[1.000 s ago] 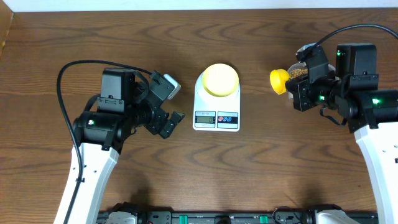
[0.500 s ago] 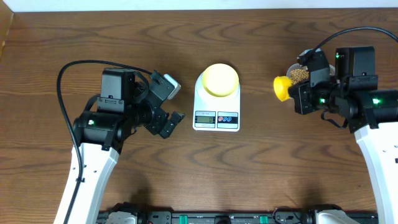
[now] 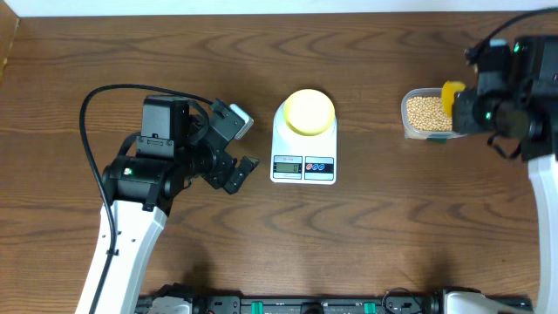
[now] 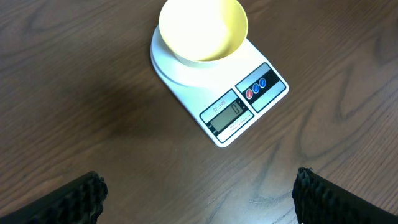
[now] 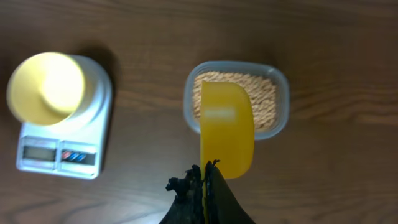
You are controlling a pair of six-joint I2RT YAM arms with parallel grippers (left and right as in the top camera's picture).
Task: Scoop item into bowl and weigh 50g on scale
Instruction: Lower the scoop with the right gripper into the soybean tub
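Overhead, left gripper point(image 3: 245, 146) wide open beside scale point(image 3: 303, 150), right gripper point(image 3: 463, 110) clamping yellow scoop point(image 3: 451, 95) above beans point(image 3: 424, 111).

One scale point(image 3: 283, 144) sits on the one wooden table point(image 3: 392, 227), and it carries one display point(image 3: 287, 166) and three round buttons: one red button point(image 4: 250, 93) and two blue buttons point(image 4: 262, 83). There is one bowl point(image 3: 309, 112), pale yellow, one clear tub point(image 3: 404, 122) to the right of it, and one yellow scoop point(image 5: 227, 134). The beans point(image 3: 425, 112) in the tub are too many to count. Two arms are in view, a left arm point(image 3: 139, 179) and a right arm point(image 3: 540, 174), each with one gripper: the left gripper point(image 4: 199, 190) and the right gripper point(image 5: 204, 186)
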